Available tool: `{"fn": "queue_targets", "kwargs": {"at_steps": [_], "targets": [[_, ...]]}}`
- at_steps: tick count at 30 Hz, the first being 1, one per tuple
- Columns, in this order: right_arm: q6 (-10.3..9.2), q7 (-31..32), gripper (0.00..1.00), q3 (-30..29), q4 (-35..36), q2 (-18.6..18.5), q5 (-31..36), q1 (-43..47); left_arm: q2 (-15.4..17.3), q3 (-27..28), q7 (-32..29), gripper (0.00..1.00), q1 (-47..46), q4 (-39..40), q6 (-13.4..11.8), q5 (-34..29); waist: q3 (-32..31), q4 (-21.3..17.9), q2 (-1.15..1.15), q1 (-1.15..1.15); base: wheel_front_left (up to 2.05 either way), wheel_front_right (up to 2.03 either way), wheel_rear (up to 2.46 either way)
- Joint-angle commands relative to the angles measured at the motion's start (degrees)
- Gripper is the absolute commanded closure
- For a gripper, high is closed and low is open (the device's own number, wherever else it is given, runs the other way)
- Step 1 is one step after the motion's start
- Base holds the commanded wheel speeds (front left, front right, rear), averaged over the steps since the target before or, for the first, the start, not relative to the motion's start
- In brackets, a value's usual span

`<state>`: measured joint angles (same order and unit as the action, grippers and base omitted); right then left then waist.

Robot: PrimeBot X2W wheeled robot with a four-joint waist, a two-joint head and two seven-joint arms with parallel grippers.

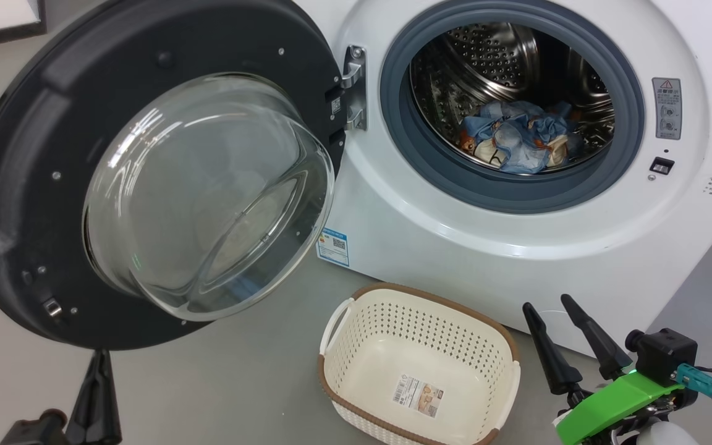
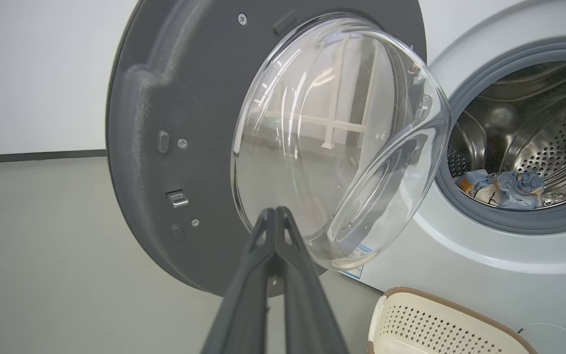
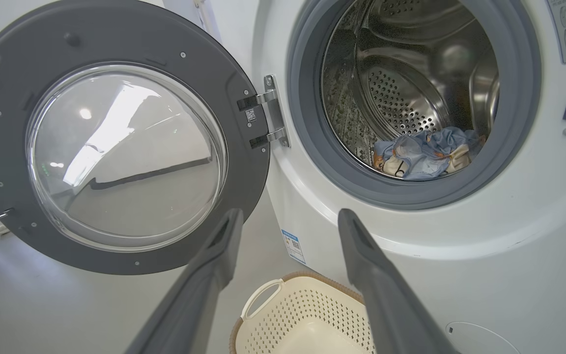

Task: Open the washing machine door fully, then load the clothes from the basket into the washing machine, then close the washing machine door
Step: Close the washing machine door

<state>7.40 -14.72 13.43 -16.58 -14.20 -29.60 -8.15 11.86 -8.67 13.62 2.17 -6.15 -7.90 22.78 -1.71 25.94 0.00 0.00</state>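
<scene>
From my seat the head camera put the left gripper (image 2: 275,212) at seven o'clock, low over the floor (image 1: 238,383). Its two fingers were pressed together and held nothing. In its own wrist camera the fingers pointed up at the lower rim of the door (image 1: 16,185), a little apart from it.

The door filled nine o'clock, swung wide on its hinge with its inner face and glass bowl (image 1: 207,191) turned towards me. At six o'clock sat the basket (image 1: 418,324), on the floor just in front of the washing machine (image 1: 486,247), with nothing in it but a paper label. At one o'clock the drum (image 1: 492,55) was open, and the clothes (image 1: 520,139) lay in a blue heap on its bottom, clear of the grey seal.

So I judged the loading done and the closing of the door to be the step in hand. The next move, as I read it, called for the closed left fingers to get round the door's free edge at nine o'clock and push it in an arc towards the opening, until the latch caught.

The right gripper (image 1: 546,304) waited at five o'clock beside the basket. Its fingers were spread wide and empty, and they pointed up at the machine's front.
</scene>
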Motion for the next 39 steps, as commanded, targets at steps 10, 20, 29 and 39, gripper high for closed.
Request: {"fn": "queue_targets", "kwargs": {"at_steps": [10, 20, 29, 39], "targets": [[0.09, -0.28, 0.0, -0.19, 1.36, -0.07, -0.49, 0.17, 3.82, 5.16, -1.18, 1.0, -5.72, 6.44, 1.41, 3.43, -0.36, 0.55, 0.0, 0.0, 0.0, 0.0, 0.0], [0.09, -0.28, 0.0, -0.39, 1.53, -0.36, -0.41, 0.55, 9.32, 11.22, -8.91, 1.0, -15.32, 13.98, 3.61, 11.09, -0.02, 0.76, 0.0, 0.0, 0.0, 0.0, 0.0], [0.09, -0.28, 0.0, 0.03, 1.47, -0.84, -0.51, -0.08, 14.8, 21.7, -18.61, 1.0, -31.69, 2.72, 5.52, 27.52, 0.9, -0.45, 0.0, 0.0, 0.0, 0.0, 0.0], [0.09, -0.28, 0.0, 0.81, 1.17, -1.95, -0.79, -0.68, 18.63, 27.57, -30.69, 1.0, -43.62, -17.27, 5.35, 41.56, 1.4, -2.97, 0.0, 0.0, 0.0, 0.0, 0.0]]}}
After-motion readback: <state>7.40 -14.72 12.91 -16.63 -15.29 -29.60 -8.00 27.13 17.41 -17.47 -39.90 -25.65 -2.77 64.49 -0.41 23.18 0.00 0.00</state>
